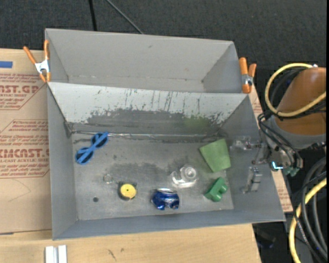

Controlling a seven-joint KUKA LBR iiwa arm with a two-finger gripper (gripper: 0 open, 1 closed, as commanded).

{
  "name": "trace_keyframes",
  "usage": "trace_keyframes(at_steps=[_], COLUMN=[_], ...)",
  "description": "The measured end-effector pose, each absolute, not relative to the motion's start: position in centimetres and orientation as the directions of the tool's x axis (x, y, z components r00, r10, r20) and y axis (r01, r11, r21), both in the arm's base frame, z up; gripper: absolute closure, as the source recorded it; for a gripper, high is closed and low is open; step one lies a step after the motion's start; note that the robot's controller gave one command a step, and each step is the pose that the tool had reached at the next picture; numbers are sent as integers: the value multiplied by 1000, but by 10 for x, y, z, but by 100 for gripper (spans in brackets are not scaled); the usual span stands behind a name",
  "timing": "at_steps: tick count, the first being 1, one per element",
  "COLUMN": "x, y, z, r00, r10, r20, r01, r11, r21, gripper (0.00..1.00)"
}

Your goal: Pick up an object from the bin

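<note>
My gripper hangs over the bin's right sloping wall, its two metal fingers spread apart with nothing between them. Nearest to it, just to its left, lies a flat light green square piece. Below that sits a small dark green block, near the bin's front right corner. A clear plastic piece with a round cap lies further left on the floor.
A crumpled blue thing and a yellow disc lie along the front of the bin. A blue looped thing like small scissors lies at the left. The arm with its orange cover and cables stands right of the bin.
</note>
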State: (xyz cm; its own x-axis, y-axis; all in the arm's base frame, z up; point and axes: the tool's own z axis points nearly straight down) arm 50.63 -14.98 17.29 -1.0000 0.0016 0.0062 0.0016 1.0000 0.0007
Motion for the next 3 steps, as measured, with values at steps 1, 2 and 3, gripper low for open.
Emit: trace_keyframes(at_steps=[1,2,3], x=[492,492,508], y=[-137,-137,-120], z=[68,69,224], r00=[-962,-963,-945], r10=[-272,-271,-328], r20=[-2,0,-9], r01=[-272,-271,-328], r11=[962,963,945], r21=[0,0,-5], gripper=[0,100,100])
